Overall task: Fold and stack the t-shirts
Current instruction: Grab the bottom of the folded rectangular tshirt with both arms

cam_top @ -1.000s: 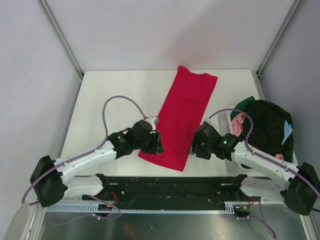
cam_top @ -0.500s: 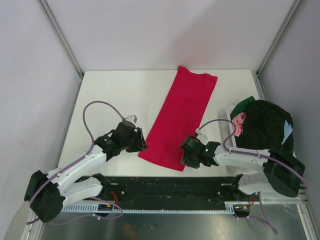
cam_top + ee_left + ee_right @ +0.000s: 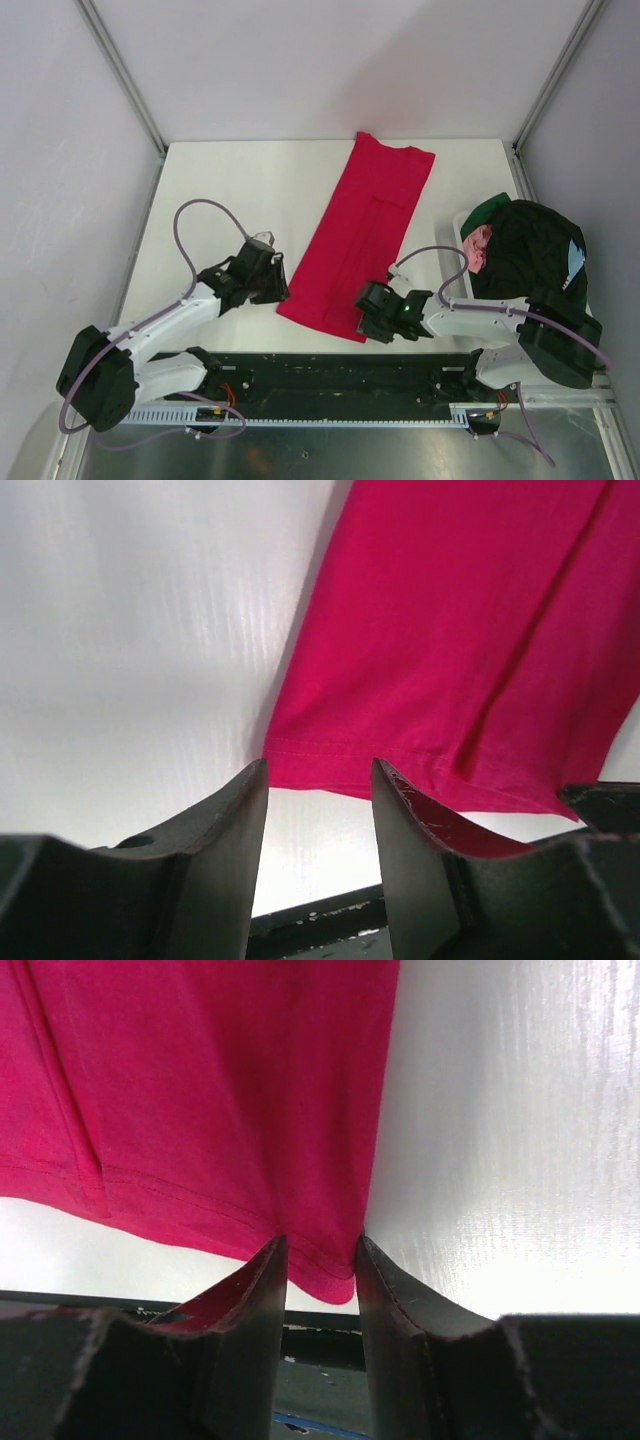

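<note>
Red t-shirt (image 3: 365,235) looks limp and light; pinch its near hem corners. Left tool (image 3: 320,776) and right tool (image 3: 320,1250) both gape, the right astride one corner.

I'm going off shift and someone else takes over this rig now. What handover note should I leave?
Left gripper: open, just short of the near left hem corner of the red shirt, holding nothing.
Right gripper: open, with the near right hem corner between its jaws.
The red shirt lies on the table as a long strip. The other shirts are in a heap at the right.
Done: lengthwise fold.
Left: grip the hem, fold across, then fold the heap and stack.
</note>
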Motion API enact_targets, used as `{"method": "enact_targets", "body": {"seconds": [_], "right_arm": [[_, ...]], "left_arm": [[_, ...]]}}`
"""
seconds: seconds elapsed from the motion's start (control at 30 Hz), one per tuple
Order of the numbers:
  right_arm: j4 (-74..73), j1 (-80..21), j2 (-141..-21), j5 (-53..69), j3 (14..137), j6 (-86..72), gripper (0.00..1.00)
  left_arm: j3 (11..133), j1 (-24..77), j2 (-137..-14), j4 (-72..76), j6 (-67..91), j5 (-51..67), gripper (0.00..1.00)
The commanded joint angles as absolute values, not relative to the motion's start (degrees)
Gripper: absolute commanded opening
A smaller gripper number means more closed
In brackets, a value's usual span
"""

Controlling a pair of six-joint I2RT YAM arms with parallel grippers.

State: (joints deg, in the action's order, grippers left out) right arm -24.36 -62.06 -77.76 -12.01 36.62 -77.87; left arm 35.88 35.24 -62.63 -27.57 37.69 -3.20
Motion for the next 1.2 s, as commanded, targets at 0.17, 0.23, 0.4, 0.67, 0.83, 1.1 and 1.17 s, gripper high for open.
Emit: {"method": "enact_targets", "body": {"seconds": [0.17, 0.23, 0.4, 0.67, 0.83, 1.1, 1.17], "right_arm": [[-24.06, -63.04, -80.15, -14.21, 35.18, -80.78, 0.35], [-24.54, -62.83, -80.09, -14.23, 35.16, -80.49, 0.29], [-28.93, -61.01, -77.64, -15.64, 35.07, -78.87, 0.09], [-35.13, -54.90, -68.03, -15.55, 32.28, -74.16, 0.00], [-36.73, -53.06, -63.02, -14.30, 29.62, -73.09, 0.06], [-39.13, -55.61, -57.63, -13.94, 28.72, -75.51, 0.34], [-39.64, -56.05, -57.14, -14.10, 28.41, -76.09, 0.37]], "left_arm": [[36.66, 34.21, -68.53, -24.40, 35.28, -5.65, 0.50], [37.00, 34.26, -70.02, -24.07, 34.83, -5.83, 0.49], [37.54, 34.43, -73.80, -22.90, 33.55, -2.91, 0.46], [36.12, 37.96, -74.01, -21.02, 33.56, 4.17, 0.45], [34.90, 40.98, -72.16, -19.95, 34.91, 7.30, 0.45], [34.63, 43.57, -72.27, -19.09, 36.02, 9.20, 0.44], [34.63, 44.09, -73.02, -18.88, 36.03, 9.07, 0.44]]}}
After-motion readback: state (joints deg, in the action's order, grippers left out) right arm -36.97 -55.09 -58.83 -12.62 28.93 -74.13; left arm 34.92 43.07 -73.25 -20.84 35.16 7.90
